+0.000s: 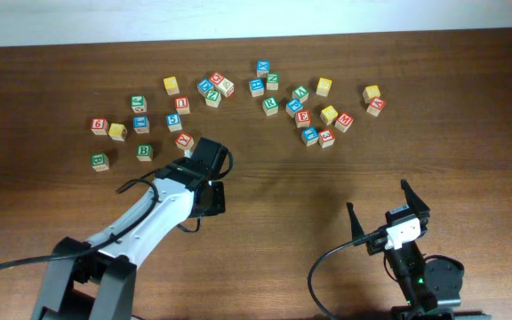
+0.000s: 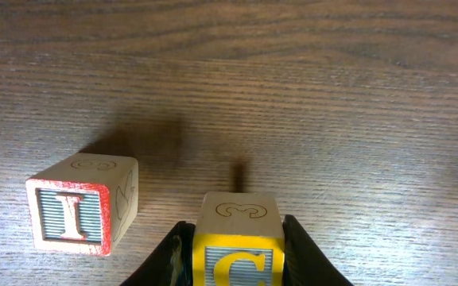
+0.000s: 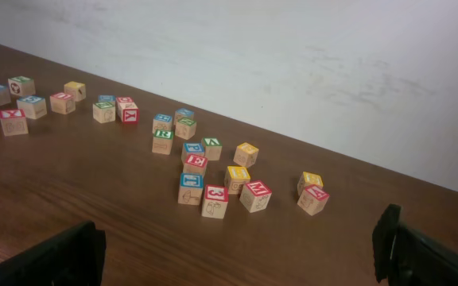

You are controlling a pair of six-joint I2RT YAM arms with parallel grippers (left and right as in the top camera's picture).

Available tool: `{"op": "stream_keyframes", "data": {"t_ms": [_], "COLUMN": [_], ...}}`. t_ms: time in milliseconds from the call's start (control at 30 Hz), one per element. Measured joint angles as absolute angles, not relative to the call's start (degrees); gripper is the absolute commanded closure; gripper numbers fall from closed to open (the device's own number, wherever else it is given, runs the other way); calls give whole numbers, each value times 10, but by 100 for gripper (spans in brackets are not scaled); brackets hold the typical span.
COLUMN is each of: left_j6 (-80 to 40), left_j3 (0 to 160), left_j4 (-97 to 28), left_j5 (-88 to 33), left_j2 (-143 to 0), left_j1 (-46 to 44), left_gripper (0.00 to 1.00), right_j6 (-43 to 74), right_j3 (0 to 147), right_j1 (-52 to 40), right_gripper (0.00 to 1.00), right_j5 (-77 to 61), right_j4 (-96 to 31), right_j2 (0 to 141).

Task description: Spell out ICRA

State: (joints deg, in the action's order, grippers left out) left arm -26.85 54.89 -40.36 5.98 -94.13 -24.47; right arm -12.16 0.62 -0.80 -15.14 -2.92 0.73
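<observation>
We had the left fingers [image 2: 304, 258] clamped on the C block [image 2: 239, 238], held just right of the I block [image 2: 82, 204] and apart from it, while the right fingers [image 3: 408, 250] stood spread and empty, well away from the I block. We judged the C block could knock the I block askew if set nearer, or land twisted if released before sitting flat on the table [image 2: 332, 95]. We read "I" in a red frame and "C" in a yellow one.
</observation>
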Motion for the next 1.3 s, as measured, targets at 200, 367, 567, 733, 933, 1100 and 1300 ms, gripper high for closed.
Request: {"op": "stream_keyframes", "data": {"t_ms": [200, 367, 567, 733, 933, 1100, 1300], "left_j6": [-269, -269, -269, -269, -260, -251, -244], "left_j3": [549, 549, 549, 549, 562, 614, 618], "left_j4": [-396, -394, -391, -386, -385, -383, -406], "left_j5": [69, 83, 95, 97, 105, 105, 61], "left_j2": [-945, -954, -955, -961, -961, -961, -961], "left_j1": [-245, -245, -245, -245, -245, -245, -247], "left_gripper": [73, 71, 65, 60, 62, 92, 100], "right_j6": [-122, -122, -122, -122, -122, -122, -122], "right_j3": [6, 6, 6, 6, 6, 6, 6], "right_j1": [-8, -8, -8, -8, -8, -8, -8], "right_gripper": [2, 2, 2, 2, 2, 2, 1], "right_j5": [-151, -151, -152, -151, -151, -152, -151], "right_j4": [-29, -29, -29, -29, -29, -29, -29], "right_j2": [7, 7, 7, 7, 7, 7, 7]}}
